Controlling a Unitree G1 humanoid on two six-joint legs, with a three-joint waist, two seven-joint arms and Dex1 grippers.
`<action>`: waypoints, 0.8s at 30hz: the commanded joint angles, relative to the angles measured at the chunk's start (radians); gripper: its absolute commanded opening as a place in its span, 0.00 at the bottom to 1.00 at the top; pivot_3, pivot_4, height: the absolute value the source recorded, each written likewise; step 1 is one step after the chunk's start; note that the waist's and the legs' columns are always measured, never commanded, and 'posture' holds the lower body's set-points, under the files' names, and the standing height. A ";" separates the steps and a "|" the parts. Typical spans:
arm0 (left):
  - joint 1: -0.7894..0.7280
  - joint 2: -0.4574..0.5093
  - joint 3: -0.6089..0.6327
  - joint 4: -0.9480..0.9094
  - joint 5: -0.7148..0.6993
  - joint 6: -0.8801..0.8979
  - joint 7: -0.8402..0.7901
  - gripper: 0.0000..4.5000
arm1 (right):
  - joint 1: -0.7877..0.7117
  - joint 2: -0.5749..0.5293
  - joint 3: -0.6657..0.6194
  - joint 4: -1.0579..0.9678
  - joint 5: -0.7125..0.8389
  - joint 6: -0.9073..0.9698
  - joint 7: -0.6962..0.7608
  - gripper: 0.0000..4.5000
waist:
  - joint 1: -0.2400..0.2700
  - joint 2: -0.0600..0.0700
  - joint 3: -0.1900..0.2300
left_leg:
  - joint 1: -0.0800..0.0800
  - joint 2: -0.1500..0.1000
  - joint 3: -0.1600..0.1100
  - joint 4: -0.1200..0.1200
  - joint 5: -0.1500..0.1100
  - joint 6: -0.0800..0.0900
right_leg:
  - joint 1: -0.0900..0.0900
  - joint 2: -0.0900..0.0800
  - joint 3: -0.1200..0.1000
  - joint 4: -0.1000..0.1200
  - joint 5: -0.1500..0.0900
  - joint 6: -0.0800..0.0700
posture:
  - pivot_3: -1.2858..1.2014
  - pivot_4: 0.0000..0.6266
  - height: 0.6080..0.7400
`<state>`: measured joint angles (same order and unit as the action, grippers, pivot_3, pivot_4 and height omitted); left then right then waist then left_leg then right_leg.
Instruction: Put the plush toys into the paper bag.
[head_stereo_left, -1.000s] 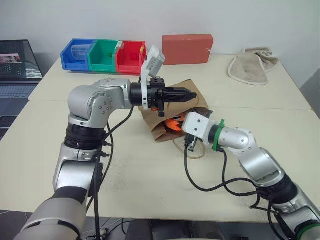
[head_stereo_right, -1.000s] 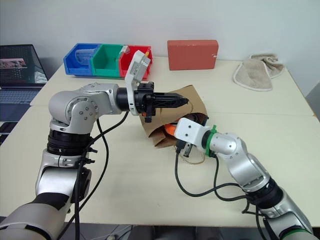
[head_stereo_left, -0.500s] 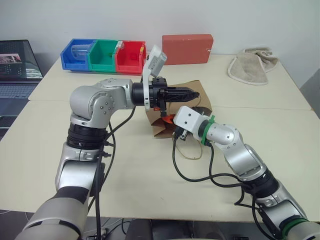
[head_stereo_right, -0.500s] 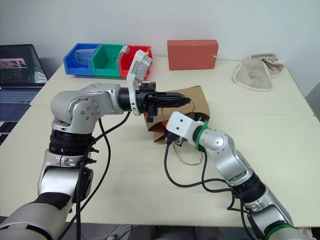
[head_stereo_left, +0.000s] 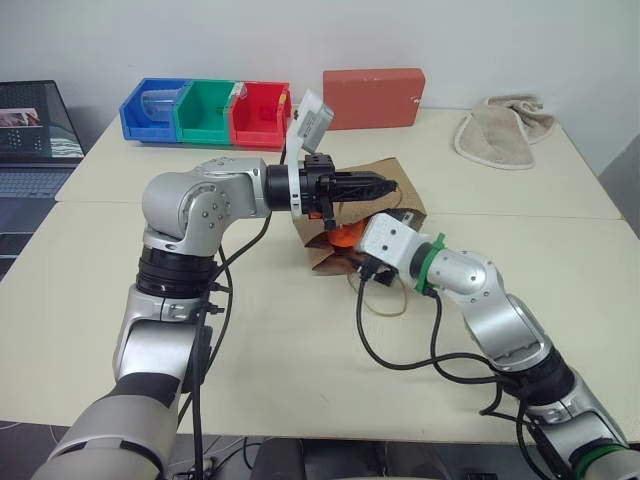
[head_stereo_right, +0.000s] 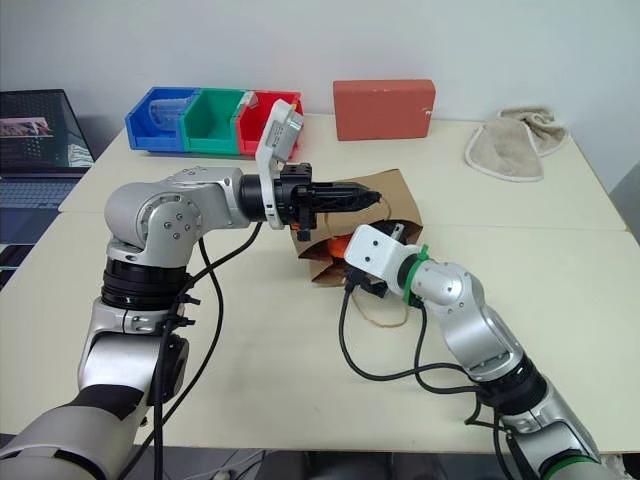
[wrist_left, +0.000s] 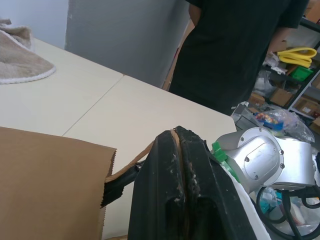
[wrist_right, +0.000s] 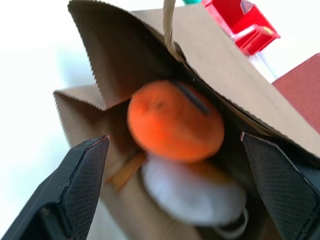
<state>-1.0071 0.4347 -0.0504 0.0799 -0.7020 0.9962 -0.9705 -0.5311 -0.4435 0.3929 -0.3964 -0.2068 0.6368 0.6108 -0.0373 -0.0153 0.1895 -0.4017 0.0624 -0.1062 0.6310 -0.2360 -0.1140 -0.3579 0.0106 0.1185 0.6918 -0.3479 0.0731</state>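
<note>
The paper bag (head_stereo_left: 352, 215) lay on its side near the middle of the table (head_stereo_left: 300, 350), with its mouth facing the robot. The left arm reached out level across the bag, and the left gripper (head_stereo_left: 385, 185) was clenched tight on the bag's upper handle, holding the mouth up and open. In the left wrist view its two black fingers (wrist_left: 172, 170) were pressed together with the brown handle between them. The right arm came in from the near side of the bag, bent at the elbow, and the right gripper (wrist_right: 175, 145) pointed into the bag's mouth with its fingers spread wide apart, gripping nothing. The round orange toy (wrist_right: 175, 127) sat inside the bag, and the white egg toy (wrist_right: 192, 192) lay just under it, touching it. One of the bag's looped handles (head_stereo_left: 385, 300) lay on the table in front of the bag. No words could be read on the bag or on the toys.
</note>
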 joint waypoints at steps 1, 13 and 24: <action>-0.030 -0.002 0.022 -0.014 0.000 -0.022 0.004 0.00 | 0.000 -0.011 -0.050 -0.087 0.031 0.035 0.023 0.98 | 0.000 0.000 0.000 | 0.000 0.000 0.000 0.000 0.000 0.000 | 0.000 0.000 0.000 0.000 0.000 0.000 | 0.52 0.24 1.00; -0.021 -0.003 0.017 -0.019 0.014 -0.030 0.014 0.00 | 0.156 -0.137 -0.285 -0.410 0.306 0.238 0.202 0.98 | 0.008 0.000 0.000 | -0.001 0.000 0.000 -0.001 0.000 0.000 | 0.000 0.000 0.000 -0.002 0.000 0.000 | 0.52 0.24 1.00; -0.017 -0.005 0.025 -0.023 0.016 -0.031 0.024 0.00 | 0.457 -0.091 -0.416 -0.404 0.391 0.355 0.012 0.98 | -0.002 0.000 0.000 | 0.001 0.000 0.001 0.000 -0.002 0.004 | 0.002 0.000 0.001 -0.002 0.000 0.000 | 0.52 0.24 1.00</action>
<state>-1.0060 0.4298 -0.0501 0.0848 -0.6802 0.9898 -0.9473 -0.0612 -0.5689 -0.0337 -0.8409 0.2099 1.0055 0.6949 -0.0388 -0.0153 0.1895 -0.4003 0.0625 -0.1054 0.6307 -0.2375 -0.1103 -0.3561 0.0113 0.1199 0.6904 -0.3480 0.0732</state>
